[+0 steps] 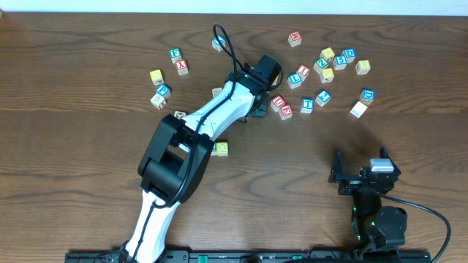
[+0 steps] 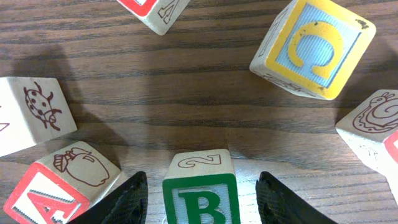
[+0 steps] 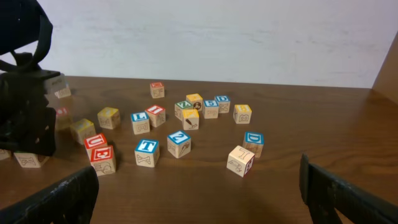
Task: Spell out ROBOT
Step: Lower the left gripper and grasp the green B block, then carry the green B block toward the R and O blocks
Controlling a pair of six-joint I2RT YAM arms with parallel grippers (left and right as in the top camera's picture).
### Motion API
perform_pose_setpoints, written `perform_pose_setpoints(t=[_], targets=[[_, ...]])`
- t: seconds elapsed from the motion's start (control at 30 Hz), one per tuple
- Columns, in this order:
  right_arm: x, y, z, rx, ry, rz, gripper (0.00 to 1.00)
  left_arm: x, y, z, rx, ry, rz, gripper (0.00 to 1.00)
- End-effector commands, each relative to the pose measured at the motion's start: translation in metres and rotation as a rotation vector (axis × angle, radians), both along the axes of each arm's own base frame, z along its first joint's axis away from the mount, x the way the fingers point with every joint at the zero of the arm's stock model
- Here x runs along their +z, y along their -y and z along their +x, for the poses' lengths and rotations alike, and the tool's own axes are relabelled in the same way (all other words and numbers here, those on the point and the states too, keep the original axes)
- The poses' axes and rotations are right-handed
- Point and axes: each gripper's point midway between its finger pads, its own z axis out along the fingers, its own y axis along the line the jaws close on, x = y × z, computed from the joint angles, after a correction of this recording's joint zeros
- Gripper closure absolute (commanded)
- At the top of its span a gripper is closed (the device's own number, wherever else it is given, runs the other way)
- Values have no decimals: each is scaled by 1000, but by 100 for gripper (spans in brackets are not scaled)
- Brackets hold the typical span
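Green block [image 2: 201,200] reads B

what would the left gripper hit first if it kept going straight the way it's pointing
The green B block: it sits between the open fingers of the left gripper, apparently not yet touched. Past it the wrist view shows bare table, though depth is hard to judge.

Left arm [image 1: 219,109] outstretched among scattered letter blocks [image 1: 307,104]
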Motion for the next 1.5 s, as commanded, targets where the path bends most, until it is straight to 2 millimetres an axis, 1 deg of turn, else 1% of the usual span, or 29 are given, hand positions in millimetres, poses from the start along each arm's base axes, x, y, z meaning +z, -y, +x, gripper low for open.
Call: perform_pose_setpoints(t=[0.0, 0.27, 0.47, 0.8, 0.83, 1.0, 1.03, 1.17, 1.23, 1.37, 1.43, 1.47], targets=[[-1, 1, 0, -4, -4, -12, 1, -7, -7, -2, 49, -14, 14, 48], [-1, 1, 0, -4, -4, -12, 1, -8, -7, -3, 48, -15, 15, 48], [-1, 1, 0, -4, -4, -12, 1, -15, -10, -7, 54, -25, 20, 48], [-1, 1, 0, -4, -4, -12, 1, -14, -7, -2, 50, -5, 8, 48], [-1, 1, 0, -4, -4, -12, 1, -14, -6, -2, 50, -4, 7, 50], [-1, 1, 0, -4, -4, -12, 1, -14, -6, -2, 50, -3, 6, 66], [-1, 1, 0, -4, -4, -12, 1, -14, -6, -1, 50, -2, 5, 68], [-1, 1, 0, -4, -4, -12, 1, -13, -5, 1, 50, 7, -1, 68], [-1, 1, 0, -4, -4, -12, 1, -13, -4, 2, 50, 13, -5, 72], [-1, 2, 0, -5, -4, -12, 1, -11, -2, 4, 43, 20, -8, 73], [-1, 1, 0, -4, -4, -12, 1, -3, 0, 7, 1, 35, -3, 73], [-1, 1, 0, -4, -4, -12, 1, 6, 1, 10, -35, 49, 2, 73]])
